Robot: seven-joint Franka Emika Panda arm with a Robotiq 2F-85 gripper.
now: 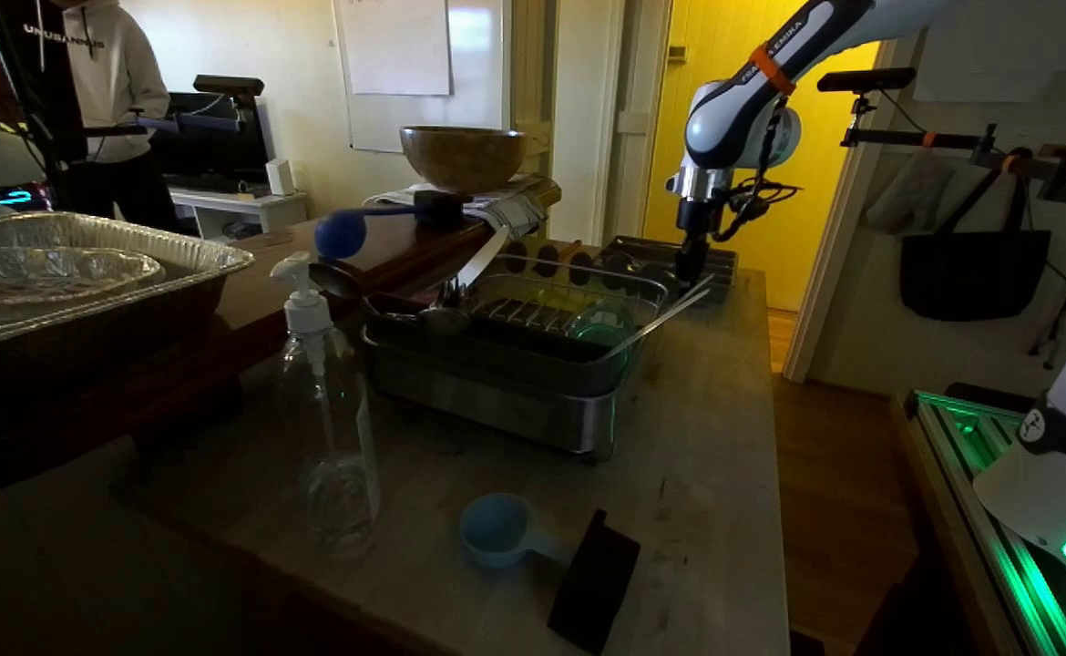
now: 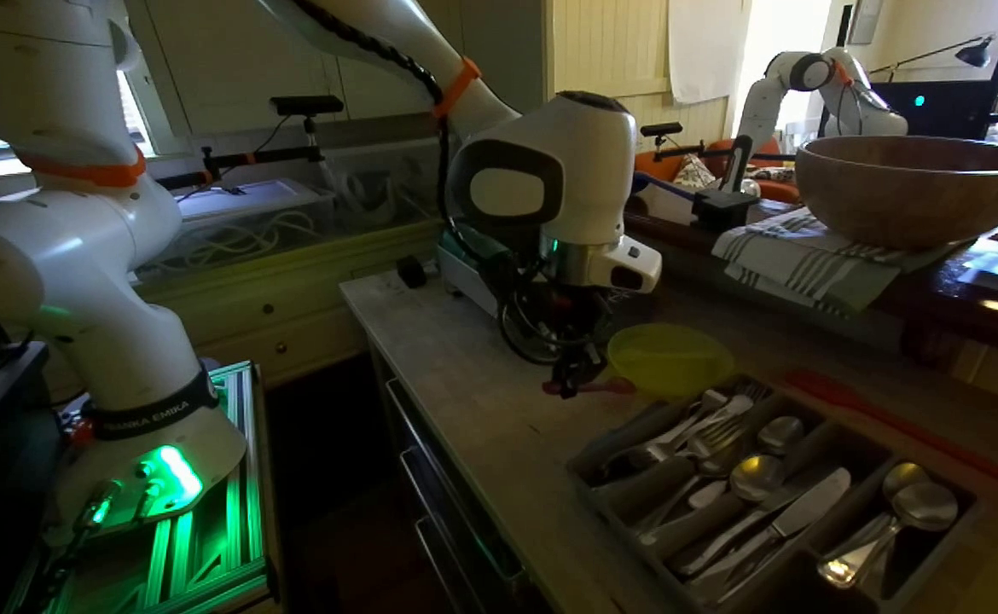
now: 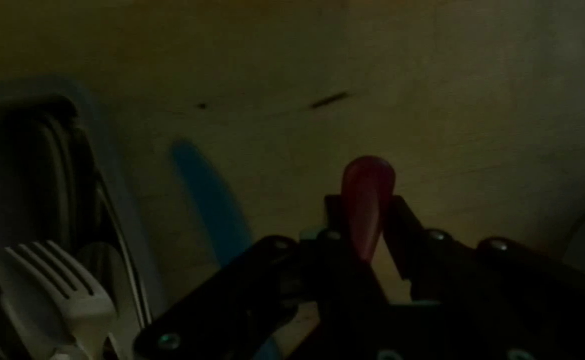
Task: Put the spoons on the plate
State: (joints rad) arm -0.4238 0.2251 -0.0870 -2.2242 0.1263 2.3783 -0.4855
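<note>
My gripper (image 3: 366, 205) is shut on a red utensil (image 3: 365, 220), with a fingertip against each side near its rounded end. Its remainder runs back under the gripper, so whether it has a spoon's bowl is hidden. In an exterior view the gripper (image 2: 574, 379) is low over the worktop, and the utensil lies crosswise before a round yellow dish (image 2: 670, 358), the likely plate. Beside the fingers in the wrist view lies a blue handle (image 3: 207, 200), partly covered by the gripper. Metal spoons (image 2: 925, 503) rest in the cutlery tray (image 2: 584, 477).
The cutlery tray (image 3: 127, 215) borders the left of the wrist view. A long red utensil (image 2: 908, 426) lies behind the tray. A dish rack (image 1: 515, 410) and a pump bottle (image 1: 328, 437) stand on the counter. A wooden bowl (image 2: 908, 196) sits on a raised ledge.
</note>
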